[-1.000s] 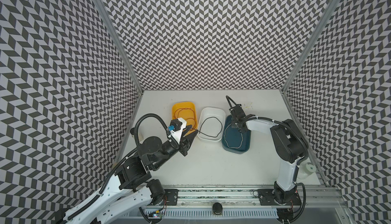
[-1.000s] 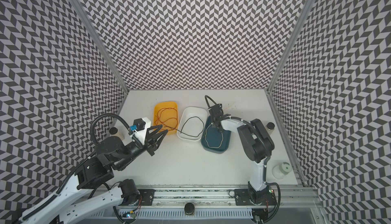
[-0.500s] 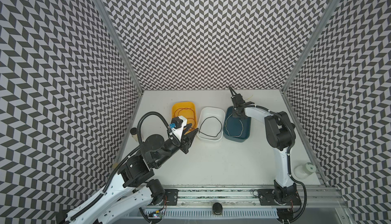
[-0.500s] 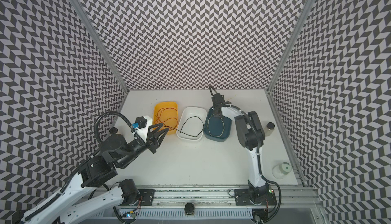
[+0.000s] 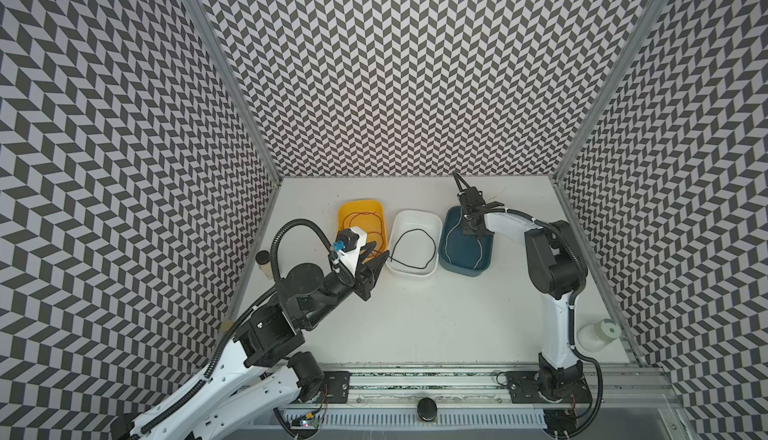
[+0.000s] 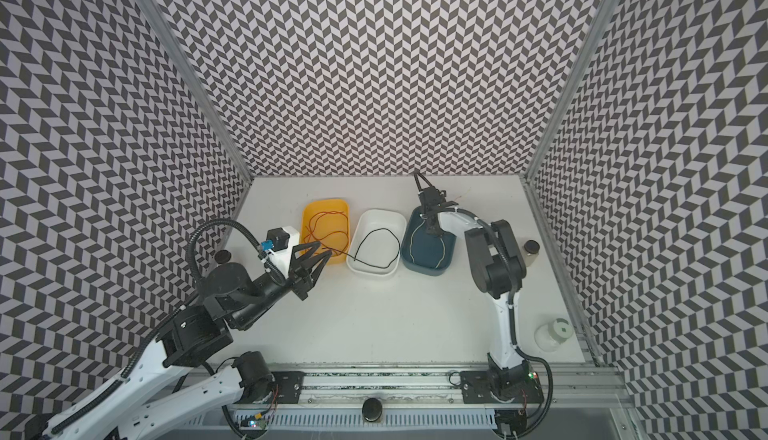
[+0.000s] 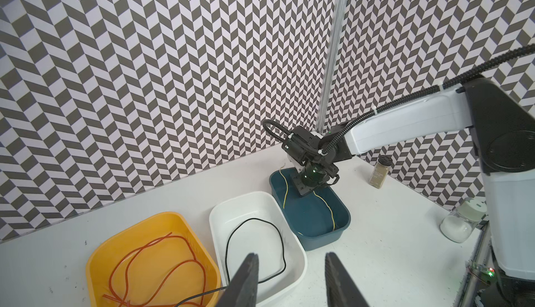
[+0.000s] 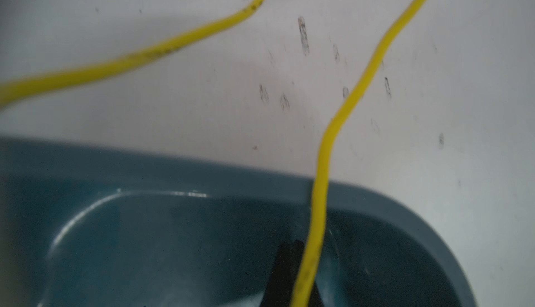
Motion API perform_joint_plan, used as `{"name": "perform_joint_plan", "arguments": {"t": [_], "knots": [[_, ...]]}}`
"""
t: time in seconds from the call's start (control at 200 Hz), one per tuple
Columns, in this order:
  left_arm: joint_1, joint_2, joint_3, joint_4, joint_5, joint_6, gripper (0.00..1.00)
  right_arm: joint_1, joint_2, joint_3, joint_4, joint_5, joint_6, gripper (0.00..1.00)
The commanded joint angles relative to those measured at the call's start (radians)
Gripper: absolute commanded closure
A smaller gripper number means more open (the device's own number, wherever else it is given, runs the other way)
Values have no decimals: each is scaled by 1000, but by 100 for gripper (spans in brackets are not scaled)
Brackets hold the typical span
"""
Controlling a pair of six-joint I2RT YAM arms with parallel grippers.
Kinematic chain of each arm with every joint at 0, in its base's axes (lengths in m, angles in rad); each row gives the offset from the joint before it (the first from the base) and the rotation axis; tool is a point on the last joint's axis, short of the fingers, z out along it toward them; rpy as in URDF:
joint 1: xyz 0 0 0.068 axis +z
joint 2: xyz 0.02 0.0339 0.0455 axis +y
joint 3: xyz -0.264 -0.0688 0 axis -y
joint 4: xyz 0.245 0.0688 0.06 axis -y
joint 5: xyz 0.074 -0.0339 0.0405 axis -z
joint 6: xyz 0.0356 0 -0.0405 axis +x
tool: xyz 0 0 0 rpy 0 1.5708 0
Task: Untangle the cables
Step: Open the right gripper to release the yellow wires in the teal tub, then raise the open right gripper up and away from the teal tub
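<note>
**Q:** What stands on the white table (image 5: 415,326)?

**A:** Three tubs in a row, side by side. The yellow tub (image 5: 360,207) holds a loose red cable (image 7: 153,244). The white tub (image 5: 417,218) in the middle holds a black cable (image 7: 254,219) in an open loop, and one end trails over the rim toward the yellow tub. The blue tub (image 5: 465,264) holds a yellow cable (image 7: 285,192).

**Q:** Where is the left claw (image 6: 324,250)?

**A:** It hovers above the near edge of the yellow and white tubs. Its two fingers are partly apart, with nothing between them. The end of the black cable lies just beside its tips.

**Q:** And the right claw (image 7: 302,192)?

**A:** It points down into the far end of the blue tub, with its fingers closed together. In the right wrist view the yellow cable runs right past the tips, up over the tub's rim and onto the table beyond. I cannot tell whether the claw pinches it
</note>
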Motion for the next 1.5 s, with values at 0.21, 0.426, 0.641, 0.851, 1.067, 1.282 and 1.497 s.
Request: {"name": "perform_joint_plan", "arguments": {"t": [0.21, 0.426, 0.641, 0.851, 1.067, 1.282, 1.497], "knots": [[8, -14, -5, 21, 5, -9, 60, 42, -42, -22, 1, 75, -13, 77], [9, -10, -5, 22, 5, -7, 60, 42, -87, -42, 2, 45, -4, 64], [9, -14, -5, 20, 6, -8, 60, 45, -139, -43, -29, 41, -8, 51], [9, -19, -4, 18, 4, -6, 60, 46, -185, -64, -44, 82, 6, 36], [9, -22, -3, 16, 6, -6, 59, 48, -230, -88, -47, 59, 18, 23], [9, -25, -3, 16, 10, -6, 59, 49, -269, -83, -63, 81, 14, 16], [9, -32, -2, 15, 8, -5, 59, 43, -340, -94, -53, 130, 10, 16]]}}
